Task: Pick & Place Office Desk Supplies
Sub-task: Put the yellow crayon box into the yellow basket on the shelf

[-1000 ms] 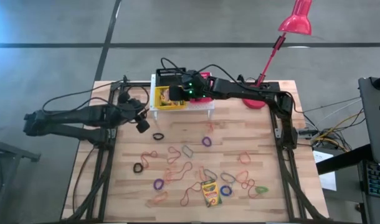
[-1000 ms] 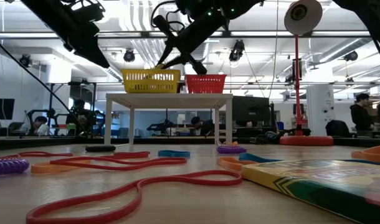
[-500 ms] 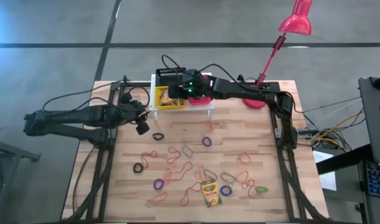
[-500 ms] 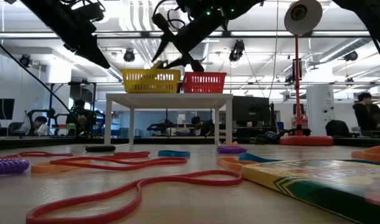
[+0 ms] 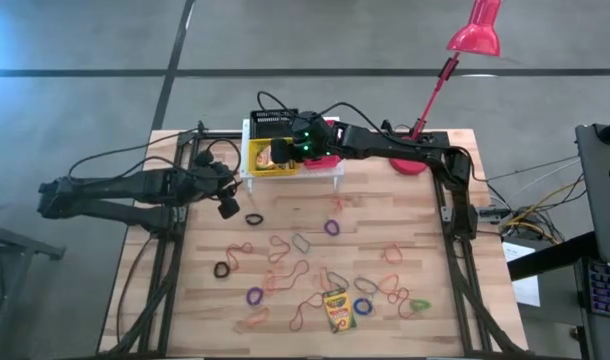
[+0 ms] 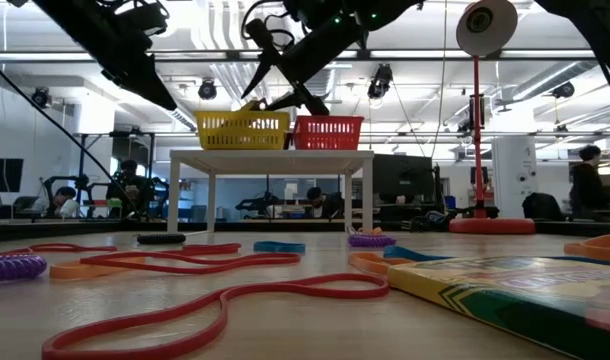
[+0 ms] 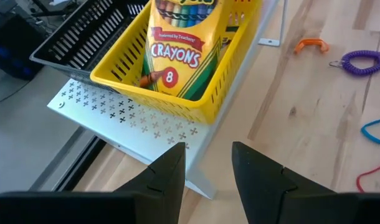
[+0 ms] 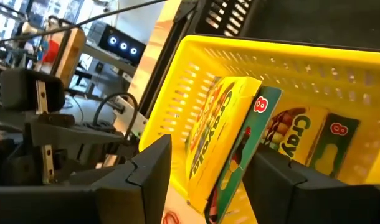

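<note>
On the white perforated stand (image 5: pixel 290 170) at the far edge of the worktop (image 5: pixel 425 240), the yellow basket (image 5: pixel 268 158) sits in front of the black basket (image 7: pixel 90 31) and left of the red basket (image 6: pixel 329 132).

- Right tool (image 8: pixel 202 180): above the yellow basket, fingers parted, gripping nothing. 2 crayon boxes show between its fingers in the right wrist view, inside the yellow basket: 1 tilted on edge (image 8: pixel 224 143), the other (image 8: pixel 302 140) lying behind it against the basket wall.
- Left tool (image 7: pixel 205 171): hovers off the stand's left end, well above the worktop, fingers apart with bare stand and wood in the gap; nothing held. Its camera looks at the yellow basket and a crayon box (image 7: pixel 180 46) leaning inside it, the "8" face showing.
- 3rd crayon box (image 5: pixel 337 309): flat on the worktop, well clear of the stand, toward the near edge.
- Rubber-band loops: scattered over the worktop on the near side of the stand. Noted: a black loop (image 5: pixel 253 219) closest to the stand, a purple loop (image 5: pixel 332 227), another black loop (image 5: pixel 222 269), a blue loop (image 5: pixel 362 306) and a green loop (image 5: pixel 419 303) by the lone crayon box, several orange loops (image 5: pixel 279 243) among them.
- Red desk lamp (image 5: pixel 472 30): base at the far right corner, beyond the stand's red-basket end.
</note>
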